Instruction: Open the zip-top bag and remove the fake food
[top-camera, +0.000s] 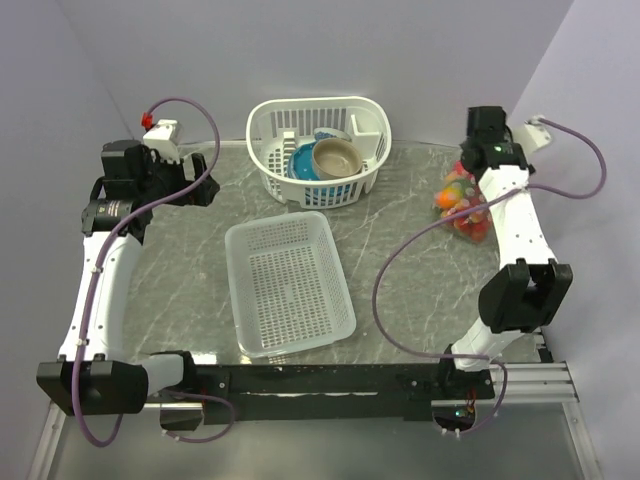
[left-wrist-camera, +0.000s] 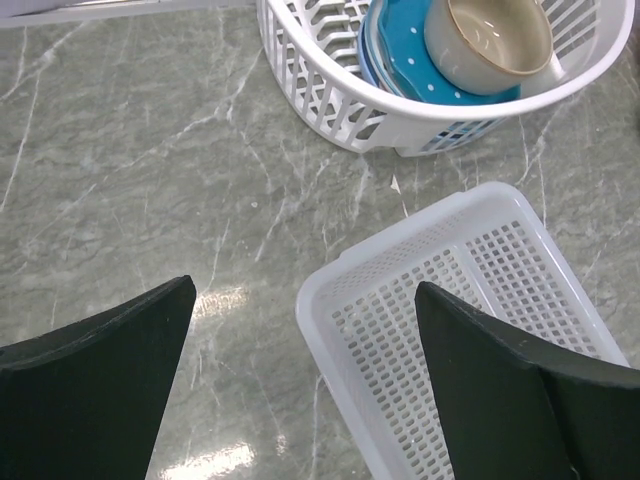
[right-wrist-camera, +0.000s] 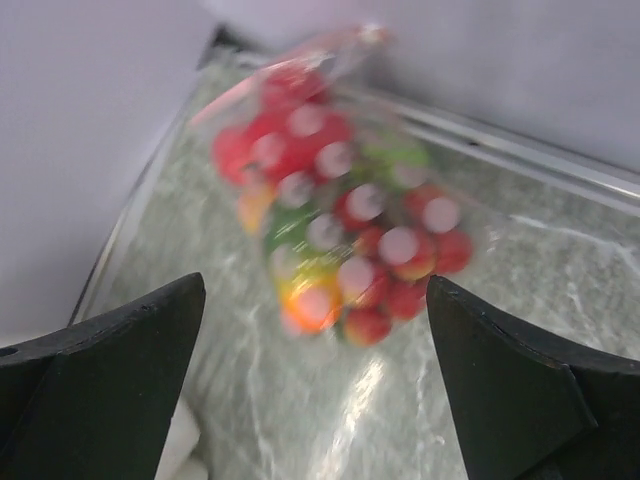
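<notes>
The zip-top bag (top-camera: 463, 200) lies at the table's far right edge, a clear pouch stuffed with the fake food (right-wrist-camera: 335, 235), small red, orange, yellow and green pieces. In the blurred right wrist view its pink strip (right-wrist-camera: 300, 62) sits at the far end. My right gripper (right-wrist-camera: 315, 285) hovers high above the bag, open, nothing between its fingers. My left gripper (left-wrist-camera: 305, 288) is open too, above the bare table at the far left, beside a corner of the white mesh basket (left-wrist-camera: 470, 300). It holds nothing.
The flat white mesh basket (top-camera: 288, 285) sits mid-table. Behind it a white slotted rack (top-camera: 372, 160) holds a blue bowl (top-camera: 302, 163) and a tan bowl (top-camera: 335, 157). Walls close in behind and on the right, near the bag. A purple cable (top-camera: 400, 255) loops over the table.
</notes>
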